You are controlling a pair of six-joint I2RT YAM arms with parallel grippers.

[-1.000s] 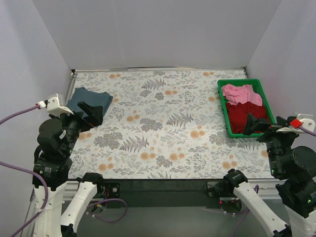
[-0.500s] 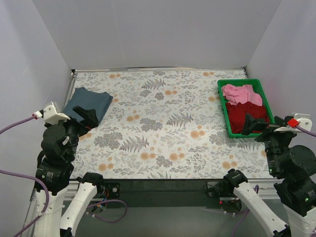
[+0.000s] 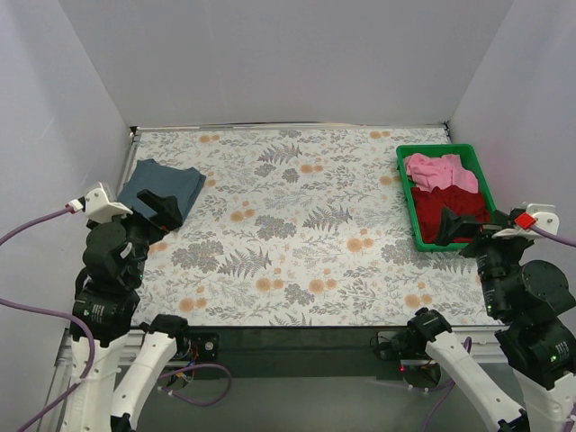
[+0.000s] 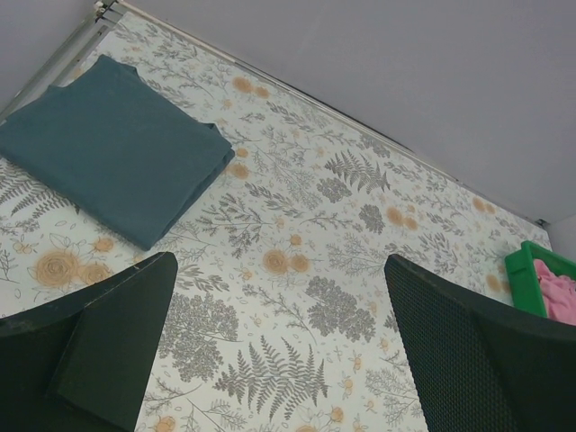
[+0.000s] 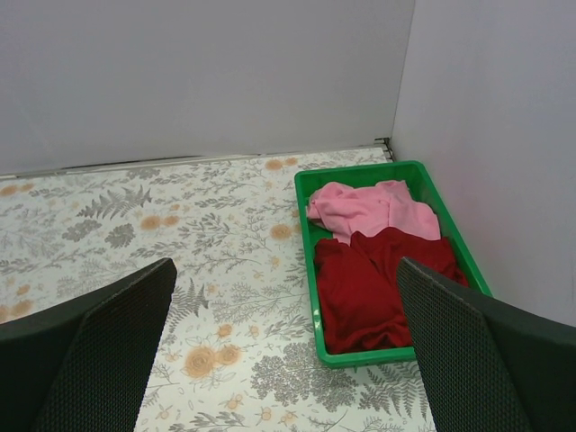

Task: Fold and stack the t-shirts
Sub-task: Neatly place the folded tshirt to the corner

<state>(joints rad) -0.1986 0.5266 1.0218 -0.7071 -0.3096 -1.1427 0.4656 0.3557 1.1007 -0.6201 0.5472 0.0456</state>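
Note:
A slate blue-grey t-shirt [image 3: 162, 186] lies folded flat at the far left of the floral table; it also shows in the left wrist view [image 4: 112, 148]. A pink t-shirt [image 3: 434, 171] and a dark red t-shirt [image 3: 447, 210] lie crumpled in the green bin [image 3: 410, 207] at the far right; the right wrist view shows the pink shirt [image 5: 373, 209] and the red shirt [image 5: 369, 288] too. My left gripper [image 3: 162, 211] is open and empty, held above the table just near the blue shirt. My right gripper [image 3: 463, 225] is open and empty, near the bin's near end.
White walls close the table on the left, back and right. The green bin [image 5: 306, 234] stands against the right wall. The floral table cover [image 3: 297, 234] spans the space between the shirt and the bin.
Both arms have hardly moved. The left gripper has stayed near the folded blue shirt. The right gripper has hardly shifted. The shirts have not moved.

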